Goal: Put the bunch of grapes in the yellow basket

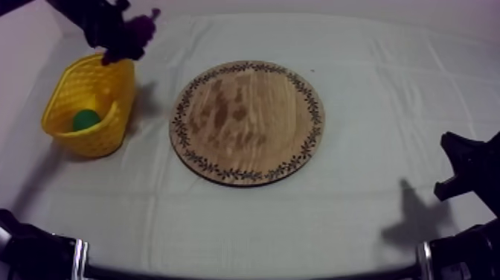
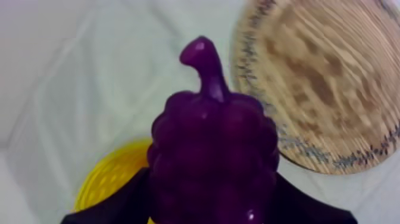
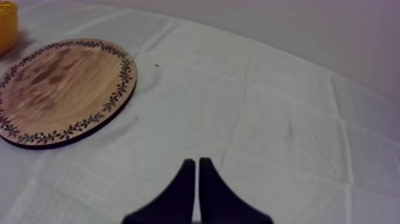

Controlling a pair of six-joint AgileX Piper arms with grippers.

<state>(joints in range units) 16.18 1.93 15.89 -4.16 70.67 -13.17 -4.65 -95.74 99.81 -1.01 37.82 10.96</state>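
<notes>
Left gripper (image 1: 123, 43) clamps grapes (image 2: 214, 149) above far rim of basket (image 1: 93, 138). Releasing here risks spilling outside. Right gripper (image 3: 197, 179) closed, empty.

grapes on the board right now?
No: the left pincer holds the grapes up over the basket, off the board.

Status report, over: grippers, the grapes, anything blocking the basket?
Left gripper shut on bunch of grapes, above yellow basket. Right gripper shut, apart from wooden board. Green fruit in basket, not blocking.
</notes>
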